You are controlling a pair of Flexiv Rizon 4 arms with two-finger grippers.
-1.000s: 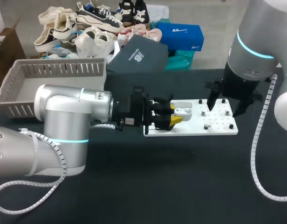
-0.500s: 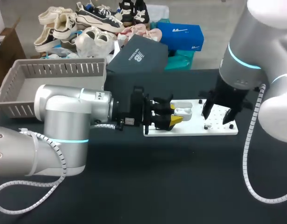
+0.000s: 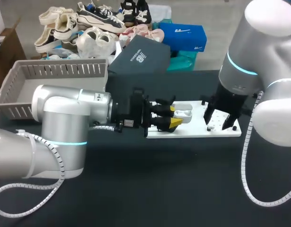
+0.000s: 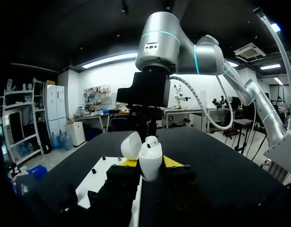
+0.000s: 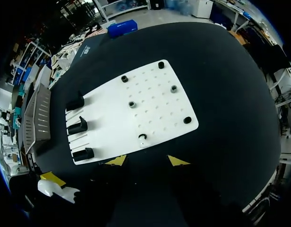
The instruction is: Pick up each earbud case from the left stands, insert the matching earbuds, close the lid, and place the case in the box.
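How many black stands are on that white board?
3, in a row along one end of the white board: first stand, middle stand, last stand. None seems hidden.

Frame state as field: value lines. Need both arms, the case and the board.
left pincer: shut on case, beside the board's stand end
case: white, lid open, one earbud showing in it
right pincer: open, over the board
board: white, black pegs; small white piece on one peg, likely an earbud
basket: grey, far left of table
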